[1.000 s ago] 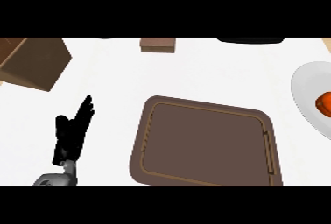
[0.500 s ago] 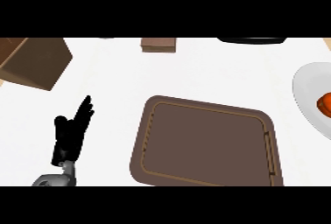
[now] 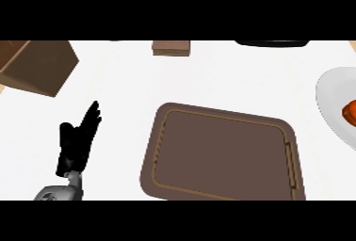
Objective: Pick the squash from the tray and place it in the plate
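1. The squash (image 3: 350, 111) appears at the right edge of the frame, at mid-height. Only an orange-red portion is visible; the remainder is cut off by the frame edge.
2. The squash lies on the plate (image 3: 332, 101), a white round plate at the right side of the frame. The plate is also cut off by the right edge.
3. The tray (image 3: 224, 153) occupies the centre to lower right of the frame. It is a brown rectangular tray with rounded corners and a raised rim, set slightly askew. Its inner surface carries no object.
4. The tray and the plate are near one another but apart; a strip of white counter (image 3: 208, 75) shows between them.
5. The left hand (image 3: 78, 143) is at the lower left of the frame, well to the left of the tray. It is black, with its fingers straight and pointing toward the top of the frame. It holds nothing and rests in the open position.
6. The right hand does not appear anywhere in the frame.
7. A brown box (image 3: 38, 66) sits at the upper left.
8. A small brown block (image 3: 171, 48) sits at the upper centre.
9. A dark object (image 3: 272, 43) lies along the upper right; its type cannot be determined.
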Robot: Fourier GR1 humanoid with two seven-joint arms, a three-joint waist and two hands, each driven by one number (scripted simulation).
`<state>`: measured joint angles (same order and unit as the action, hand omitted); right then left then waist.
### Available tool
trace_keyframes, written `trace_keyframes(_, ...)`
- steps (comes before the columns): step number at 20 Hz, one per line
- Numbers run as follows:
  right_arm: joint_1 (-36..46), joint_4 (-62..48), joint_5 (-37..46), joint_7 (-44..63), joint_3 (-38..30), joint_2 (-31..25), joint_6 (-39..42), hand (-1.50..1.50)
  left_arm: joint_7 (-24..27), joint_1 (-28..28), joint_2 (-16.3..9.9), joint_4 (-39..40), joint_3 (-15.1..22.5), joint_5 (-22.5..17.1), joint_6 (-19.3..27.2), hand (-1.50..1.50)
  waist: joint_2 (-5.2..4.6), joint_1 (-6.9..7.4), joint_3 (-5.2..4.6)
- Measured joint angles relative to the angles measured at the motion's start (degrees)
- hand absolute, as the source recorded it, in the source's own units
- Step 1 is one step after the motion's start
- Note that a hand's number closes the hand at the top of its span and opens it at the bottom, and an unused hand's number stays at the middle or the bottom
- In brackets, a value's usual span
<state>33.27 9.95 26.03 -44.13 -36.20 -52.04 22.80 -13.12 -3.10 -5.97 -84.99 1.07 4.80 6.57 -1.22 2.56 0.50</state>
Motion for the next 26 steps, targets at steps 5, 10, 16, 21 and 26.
trace_keyframes(5,-1.5,-0.37,-0.23,-0.84,-0.13,-0.59,-1.0,-1.5,-0.27,-0.08,0.53,-0.18,0.44,0.52,0.49,0.0,-0.04,0.0,0.05)
trace_keyframes(10,-2.61,-0.79,-1.01,-1.35,-0.86,-1.43,-1.63,-1.5,0.95,0.17,0.81,0.74,0.47,0.59,0.46,0.0,-0.14,0.0,0.11)
trace_keyframes(16,-3.5,-1.22,-2.48,-1.61,-2.32,-2.13,-2.55,-1.5,0.91,0.01,0.88,0.67,0.33,0.46,0.4,0.0,-0.19,0.1,0.18)
trace_keyframes(21,-4.29,-1.73,-3.41,-1.07,-3.42,-3.51,-3.21,-1.5,0.49,-0.31,1.36,0.66,0.61,0.72,0.79,0.0,-0.27,0.23,0.26)
trace_keyframes(26,-5.5,-1.84,-3.73,-1.54,-3.85,-3.82,-3.97,-1.5,0.37,-0.69,1.1,1.02,0.25,0.42,0.44,0.0,-0.32,0.26,0.3)
